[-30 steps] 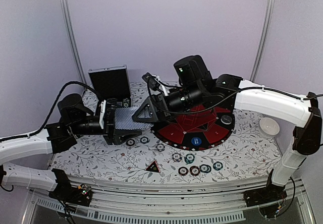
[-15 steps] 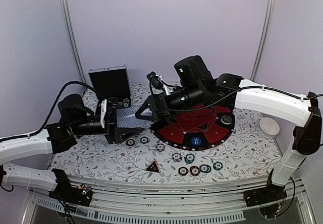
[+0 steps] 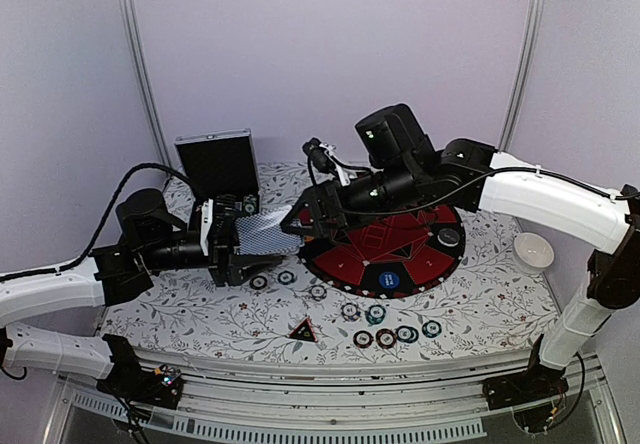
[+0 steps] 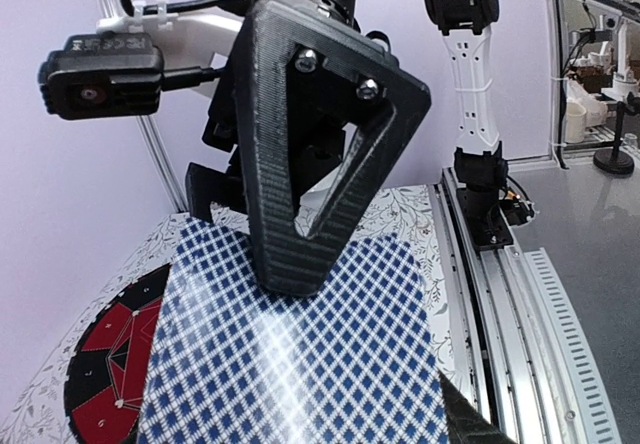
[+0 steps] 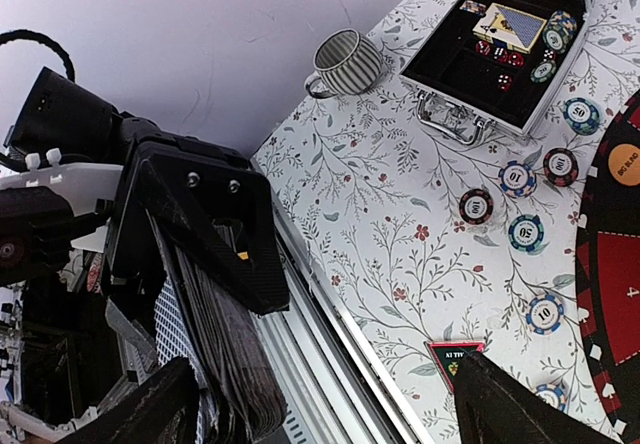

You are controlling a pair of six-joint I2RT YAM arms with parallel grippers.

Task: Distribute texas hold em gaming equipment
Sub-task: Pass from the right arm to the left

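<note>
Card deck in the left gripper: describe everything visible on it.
The card deck is a thick stack with glossy backs in a blue-and-white diamond lattice. Its edges look slightly uneven in the right wrist view. It is held roughly flat, backs up, above the table, clamped at one end by the left gripper. One finger of the open right gripper sits on the top card's far end.

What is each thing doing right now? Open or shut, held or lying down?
left hand, shut on the card deck
card deck, held up off the table
right hand, open, touching the top of the deck
case, lid open
chips, lying flat on the table
striped cup, upright
white bowl, upright
</note>
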